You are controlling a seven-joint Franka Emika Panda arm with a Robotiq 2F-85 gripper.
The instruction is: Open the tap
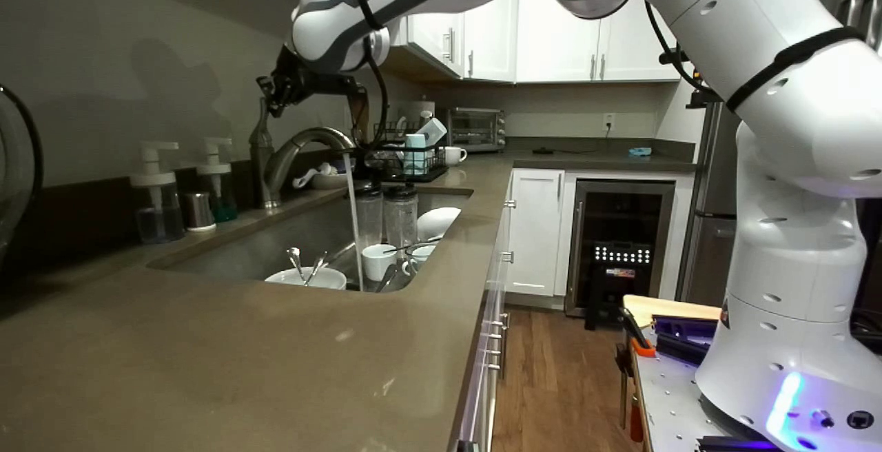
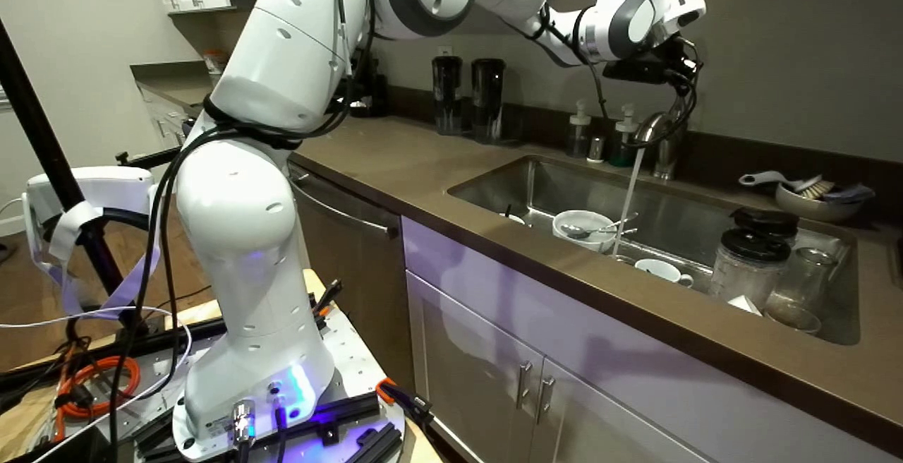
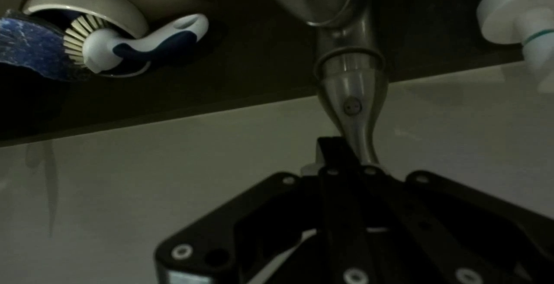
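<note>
The tap [image 1: 281,165] is a shiny silver faucet with an arched spout, behind the sink; its spout also shows in an exterior view [image 2: 655,128]. A water stream [image 1: 354,224] runs from the spout into the sink. In the wrist view the tap's lever handle [image 3: 355,91] narrows toward my fingers. My black gripper [image 3: 335,152] is shut, its fingertips together and overlapping the handle's narrow end. The handle's tip is hidden behind the fingers, and whether they touch it cannot be told. In both exterior views my gripper [image 1: 270,97] [image 2: 686,92] is at the top of the handle.
The sink [image 2: 557,175] holds a white bowl [image 2: 584,230], a mug [image 2: 662,270] and lidded jars [image 2: 749,265]. Soap bottles [image 1: 157,197] stand along the wall beside the tap. A bowl with brushes [image 2: 818,198] and a dish rack [image 1: 406,162] are on the tap's opposite side.
</note>
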